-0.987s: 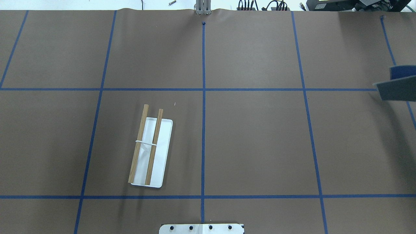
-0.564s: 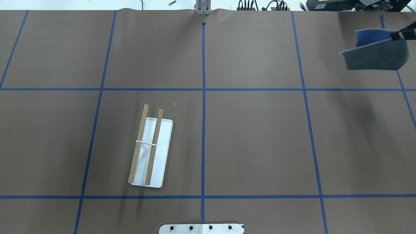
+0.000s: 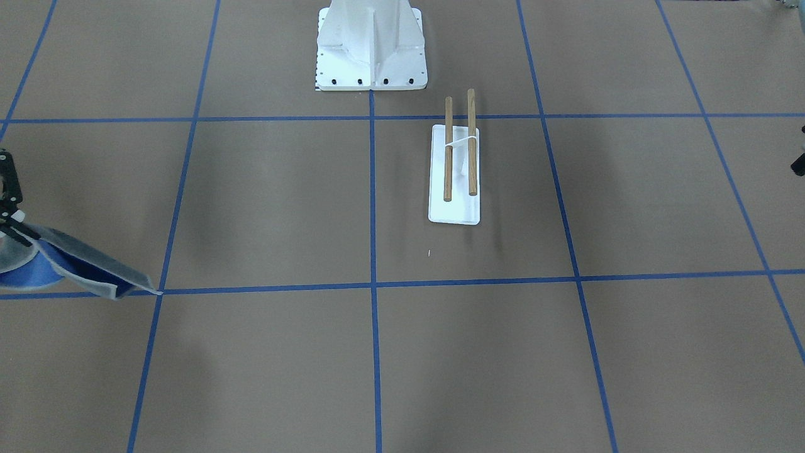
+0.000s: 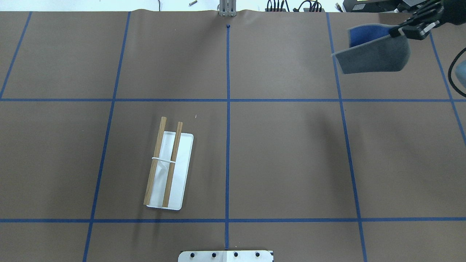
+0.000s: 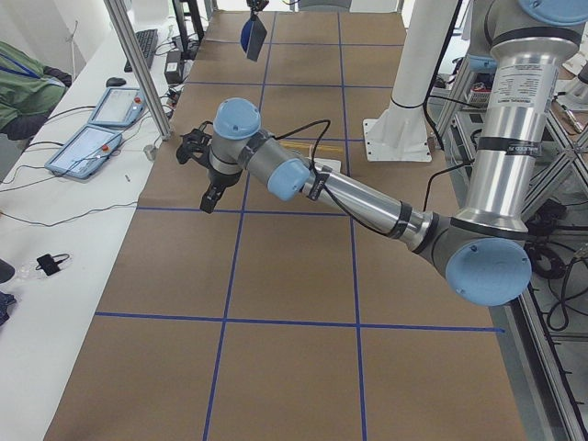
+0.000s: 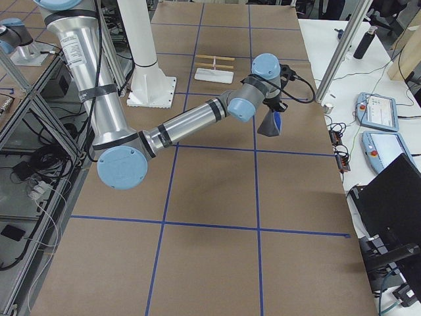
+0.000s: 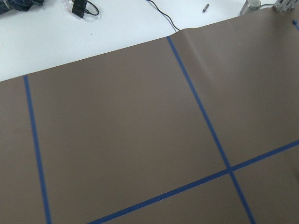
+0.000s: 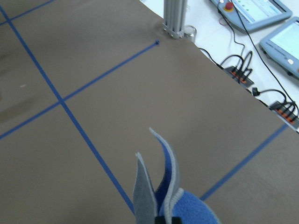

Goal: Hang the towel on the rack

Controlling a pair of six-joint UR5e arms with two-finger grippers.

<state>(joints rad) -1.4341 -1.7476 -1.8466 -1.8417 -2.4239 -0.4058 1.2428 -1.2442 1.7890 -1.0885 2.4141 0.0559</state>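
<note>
At the far right, my right claw (image 4: 395, 33) grips the grey-blue cloth towel (image 4: 375, 58), best carried high to the white-based wooden-dowel rack (image 4: 168, 165).

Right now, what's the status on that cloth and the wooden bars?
Right tool shut on towel, held in the air. Rack bare, far off. Left tool open. Nothing seen between them.
</note>
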